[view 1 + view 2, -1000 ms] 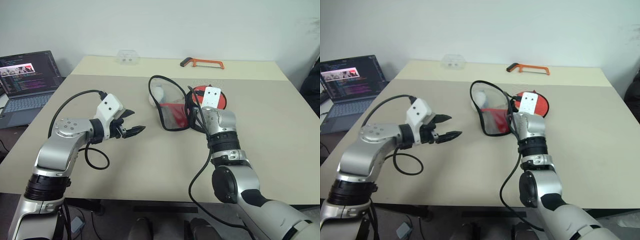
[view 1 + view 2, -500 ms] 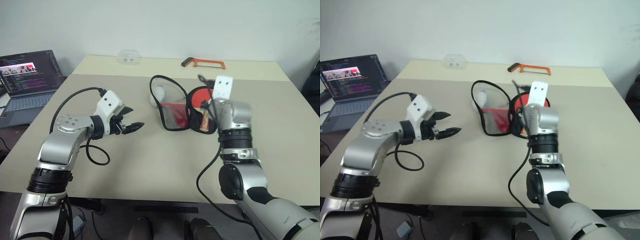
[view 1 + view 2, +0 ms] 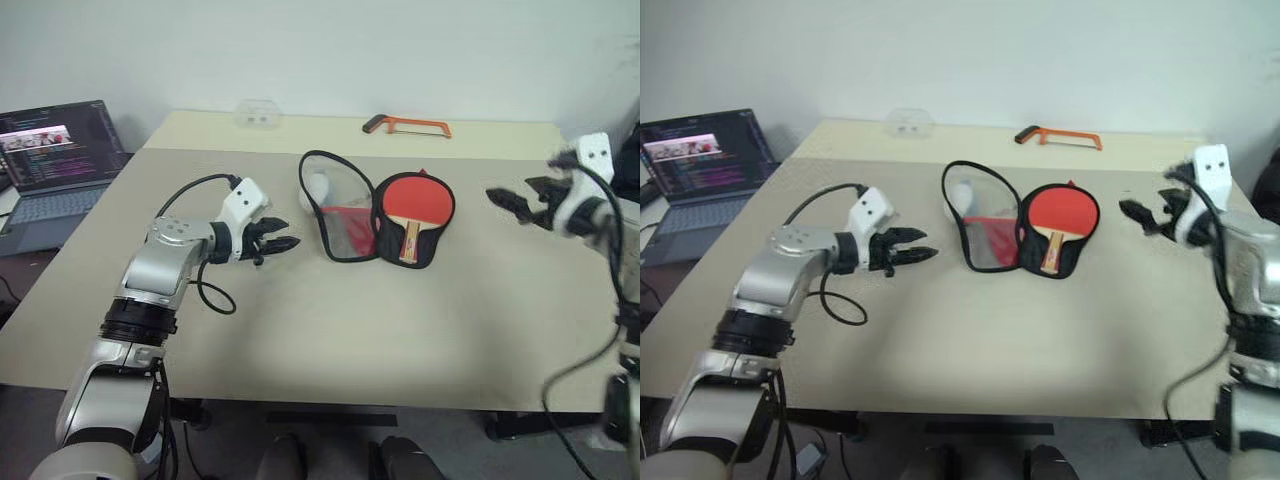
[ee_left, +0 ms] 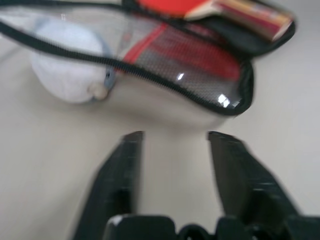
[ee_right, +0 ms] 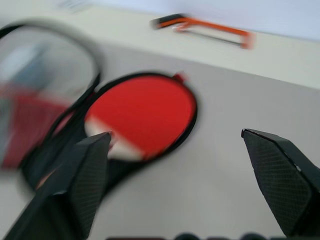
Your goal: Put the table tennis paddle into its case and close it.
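Observation:
The table tennis paddle (image 3: 412, 198) lies red face up in the black half of the open case (image 3: 431, 250), its handle pointing toward me. The case's mesh-and-red lid (image 3: 340, 212) stands raised just left of the paddle, with a small white pouch (image 3: 318, 187) behind it. My left gripper (image 3: 280, 243) hovers low over the table a short way left of the lid, fingers a little apart and empty; the left wrist view shows the lid (image 4: 185, 65) just ahead of it. Well to the right of the paddle and apart from it, my right gripper (image 3: 508, 200) is wide open and empty.
An orange-framed hacksaw (image 3: 405, 125) and a small clear box (image 3: 257, 113) lie near the table's far edge. A laptop (image 3: 55, 150) sits on a lower surface at the far left. Bare tabletop (image 3: 330, 320) spreads in front of the case.
My right gripper opened, let go of the paddle in the case and swung far to the right and up. My left gripper moved toward the case and its fingers narrowed.

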